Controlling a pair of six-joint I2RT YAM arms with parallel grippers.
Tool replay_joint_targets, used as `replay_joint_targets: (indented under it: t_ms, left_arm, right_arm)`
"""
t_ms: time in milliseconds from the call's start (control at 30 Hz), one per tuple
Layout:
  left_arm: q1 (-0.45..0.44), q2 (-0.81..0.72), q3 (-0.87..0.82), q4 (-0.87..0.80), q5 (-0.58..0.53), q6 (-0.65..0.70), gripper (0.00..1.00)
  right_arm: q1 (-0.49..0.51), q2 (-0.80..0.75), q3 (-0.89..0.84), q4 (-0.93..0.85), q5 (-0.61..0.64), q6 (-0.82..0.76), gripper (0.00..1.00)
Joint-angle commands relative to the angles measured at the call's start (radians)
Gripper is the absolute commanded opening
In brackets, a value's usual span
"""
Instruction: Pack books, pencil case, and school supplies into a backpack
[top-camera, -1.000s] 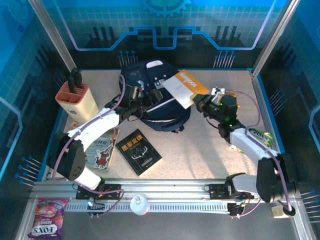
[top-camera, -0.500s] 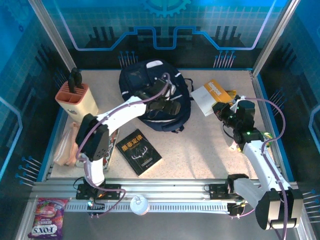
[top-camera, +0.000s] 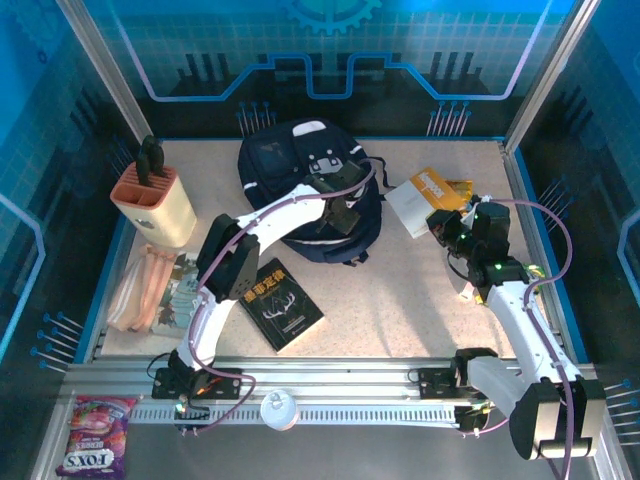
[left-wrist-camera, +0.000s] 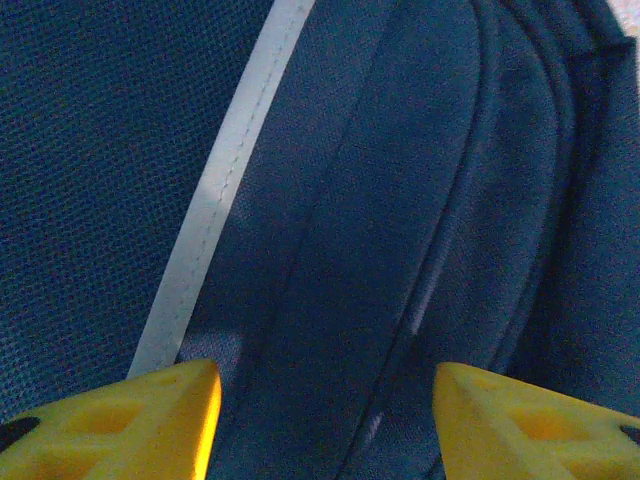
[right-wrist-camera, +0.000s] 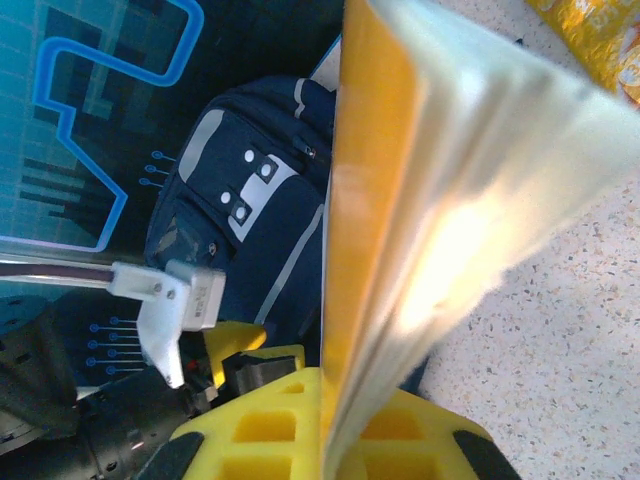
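Note:
The navy backpack (top-camera: 290, 175) lies at the back middle of the table. My left gripper (top-camera: 342, 216) hovers open just over its front; the left wrist view has its yellow fingertips (left-wrist-camera: 170, 415) wide apart above the navy fabric (left-wrist-camera: 400, 200) and white stripe (left-wrist-camera: 220, 200). My right gripper (top-camera: 447, 226) is shut on the orange-and-white book (top-camera: 422, 198), held to the right of the backpack; in the right wrist view the book (right-wrist-camera: 420, 200) stands on edge between the yellow fingers (right-wrist-camera: 260, 430). The black book (top-camera: 277, 303) lies in front. The pink pencil case (top-camera: 143, 292) lies at the left beside a thin cartoon-covered book (top-camera: 188, 297).
A peach knife block (top-camera: 155, 200) stands at the back left. A crinkly yellow-orange snack bag (top-camera: 458, 188) lies behind the held book, and a green item (top-camera: 522, 270) sits by the right wall. A candy bag (top-camera: 95, 450) lies outside the front rail.
My left arm swung right, from the backpack's left side onto its front. My right gripper carried the orange-and-white book off the backpack to the right.

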Motion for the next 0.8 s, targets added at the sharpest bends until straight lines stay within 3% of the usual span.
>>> replay_joint_targets:
  t_ms: [0, 133, 233, 500, 633, 767]
  left_arm:
    - [-0.009, 0.042, 0.056, -0.088, -0.038, 0.036, 0.59]
    - [-0.012, 0.062, 0.07, -0.099, -0.052, 0.06, 0.55]
    - [-0.015, 0.074, 0.088, -0.106, -0.115, 0.055, 0.47]
    - [-0.056, 0.029, 0.134, -0.127, -0.246, 0.033, 0.09]
    - [-0.06, -0.047, 0.11, -0.089, -0.239, 0.017, 0.01]
    - [-0.06, -0.164, 0.04, 0.016, -0.235, 0.001, 0.0]
  right_arm:
    - [-0.014, -0.012, -0.004, 0.0, 0.001, -0.011, 0.0]
    - [-0.015, -0.009, -0.007, 0.002, 0.0, -0.006, 0.0]
    - [-0.015, -0.008, -0.008, 0.007, -0.003, -0.005, 0.0]
    - [-0.019, -0.027, 0.008, -0.034, 0.026, -0.028, 0.0]
    - [-0.03, -0.052, 0.018, -0.08, 0.049, -0.053, 0.0]
    - [-0.045, -0.082, 0.025, -0.148, 0.085, -0.077, 0.0]
